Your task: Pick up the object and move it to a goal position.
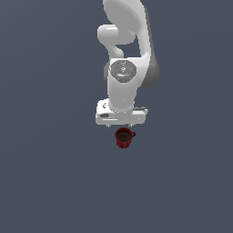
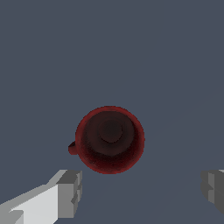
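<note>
On the plain grey-blue bench, directly below the arm's white hand, stands the mug, upright with its mouth facing up. It is small and dark red, with a dark interior and a finely textured wall. Its side handle projects toward the exterior view's right.

The arm descends from the top of the exterior view, and its wrist ends just above the mug. In that view the hand's lower edge sits close over the mug's rim; two short finger stubs show beneath the hand, one to either side of the mug's top (contact cannot be confirmed from this angle).

The gripper is spread wide in the wrist view. One finger appears near the mug's handle side, and the other finger stands well away from the mug at the frame edge. The gap between them is clearly wider than the mug. Neither finger touches the mug's wall in the wrist view, and nothing is held.

The wrist view looks straight down into the mug's round opening, showing the circular base inside. The handle appears there as a small red nub at the rim's edge, just beside the nearer finger but apart from it.
</note>
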Tool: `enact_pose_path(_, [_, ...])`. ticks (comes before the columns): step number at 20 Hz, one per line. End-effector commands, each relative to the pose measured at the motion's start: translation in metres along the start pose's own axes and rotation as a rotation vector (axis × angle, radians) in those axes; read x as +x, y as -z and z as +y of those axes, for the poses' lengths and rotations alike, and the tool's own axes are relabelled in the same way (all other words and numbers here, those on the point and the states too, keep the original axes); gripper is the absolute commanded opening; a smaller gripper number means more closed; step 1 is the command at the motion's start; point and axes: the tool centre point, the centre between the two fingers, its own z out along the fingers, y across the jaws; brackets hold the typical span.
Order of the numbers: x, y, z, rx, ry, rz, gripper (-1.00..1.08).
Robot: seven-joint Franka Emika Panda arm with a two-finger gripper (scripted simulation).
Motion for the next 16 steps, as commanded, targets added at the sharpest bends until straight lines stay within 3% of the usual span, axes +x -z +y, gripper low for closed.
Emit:
enact_pose_path(1, [0.002,-0.005,-0.006,-0.008,0.021,-0.03,1.08])
enact_pose_path(16, [0.01,-0.044,-0.05,-0.101,0.186,-0.304,1.08])
